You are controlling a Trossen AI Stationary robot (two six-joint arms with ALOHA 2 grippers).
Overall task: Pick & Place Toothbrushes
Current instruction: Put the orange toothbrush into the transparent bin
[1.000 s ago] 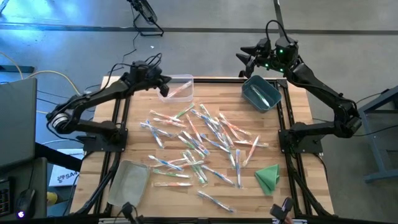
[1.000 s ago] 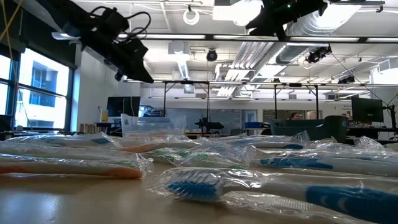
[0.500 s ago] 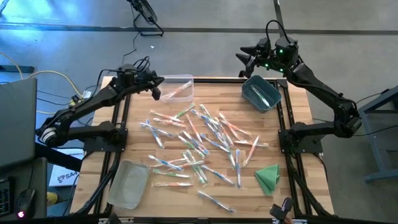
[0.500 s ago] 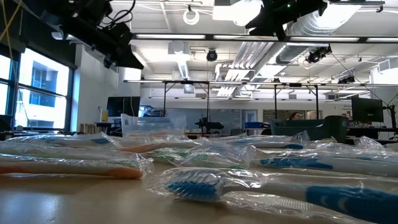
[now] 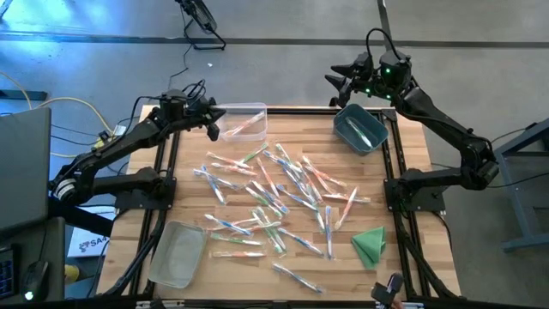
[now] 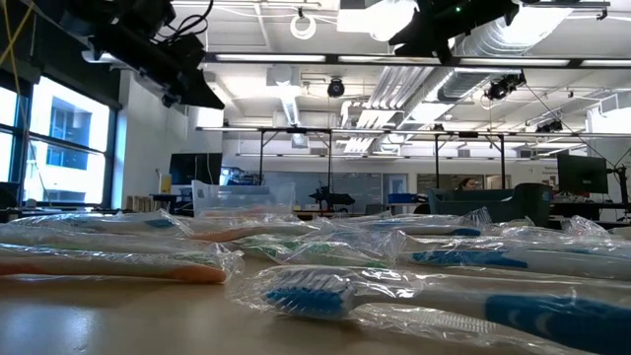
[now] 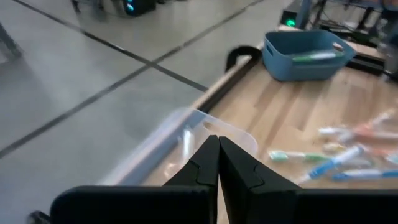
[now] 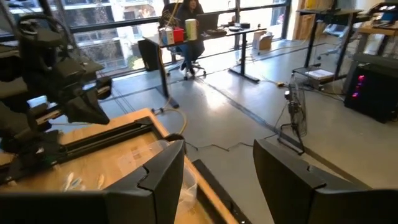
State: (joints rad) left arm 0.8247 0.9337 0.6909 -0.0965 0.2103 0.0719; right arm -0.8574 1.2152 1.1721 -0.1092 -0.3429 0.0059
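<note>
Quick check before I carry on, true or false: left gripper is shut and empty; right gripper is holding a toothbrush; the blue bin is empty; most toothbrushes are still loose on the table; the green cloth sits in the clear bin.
1. The left gripper is shut and empty. True.
2. The right gripper holds a toothbrush. False: open, nothing between its fingers.
3. The blue bin is empty. False: a toothbrush lies inside.
4. Most toothbrushes lie loose on the table. True.
5. The green cloth sits in the clear bin. False: it lies on the table.

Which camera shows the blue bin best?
The high view: the whole blue bin shows from above, at the table's far right corner. The left wrist view shows its side and a toothbrush inside. The low view barely shows it.
</note>
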